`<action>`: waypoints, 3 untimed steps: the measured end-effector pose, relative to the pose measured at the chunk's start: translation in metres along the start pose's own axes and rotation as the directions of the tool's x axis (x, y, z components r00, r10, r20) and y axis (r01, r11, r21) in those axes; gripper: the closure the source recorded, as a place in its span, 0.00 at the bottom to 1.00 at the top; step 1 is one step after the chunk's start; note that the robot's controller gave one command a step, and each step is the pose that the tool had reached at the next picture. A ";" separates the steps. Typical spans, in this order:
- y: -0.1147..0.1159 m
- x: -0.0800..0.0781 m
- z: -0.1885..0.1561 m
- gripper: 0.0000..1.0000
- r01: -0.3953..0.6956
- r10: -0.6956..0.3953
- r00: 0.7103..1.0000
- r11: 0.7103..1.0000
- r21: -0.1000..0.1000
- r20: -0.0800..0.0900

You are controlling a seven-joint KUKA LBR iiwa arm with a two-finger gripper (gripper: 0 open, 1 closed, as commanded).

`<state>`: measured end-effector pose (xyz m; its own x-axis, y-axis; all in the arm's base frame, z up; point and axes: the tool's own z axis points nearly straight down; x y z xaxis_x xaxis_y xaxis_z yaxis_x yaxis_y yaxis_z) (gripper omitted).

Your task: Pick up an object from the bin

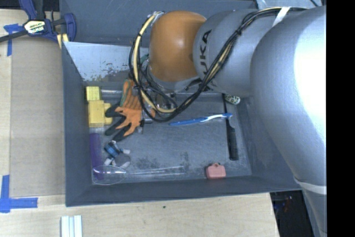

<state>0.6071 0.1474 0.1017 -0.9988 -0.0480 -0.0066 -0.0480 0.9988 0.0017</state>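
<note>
- Your gripper [146, 110] is down by the orange-and-black glove [126, 115], left side of the bin [161, 188].
- Spread or closed up? You can't tell, the arm [266, 64] hides it.
- Yellow blocks [95, 108] sit just left of the glove.

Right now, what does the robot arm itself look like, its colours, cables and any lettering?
The arm is made of fat, rounded silver-grey sections. Its wrist end wears a smooth orange dome-shaped cover. Black lettering runs along the grey section beside it, partly hidden. Black, yellow and white cables loop round the cover and run back along the arm.
</note>
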 end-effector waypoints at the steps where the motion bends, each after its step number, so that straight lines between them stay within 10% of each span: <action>1: -0.006 -0.005 0.032 0.00 0.122 -0.122 0.993 0.993 0.001 0.010; 2: -0.002 -0.002 0.028 1.00 0.040 -0.040 0.999 0.999 -0.002 0.011; 3: -0.001 -0.001 0.028 1.00 0.028 -0.028 1.000 1.000 -0.002 0.011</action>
<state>0.6082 0.1462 0.0740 -0.9970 -0.0756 -0.0173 -0.0756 0.9971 0.0030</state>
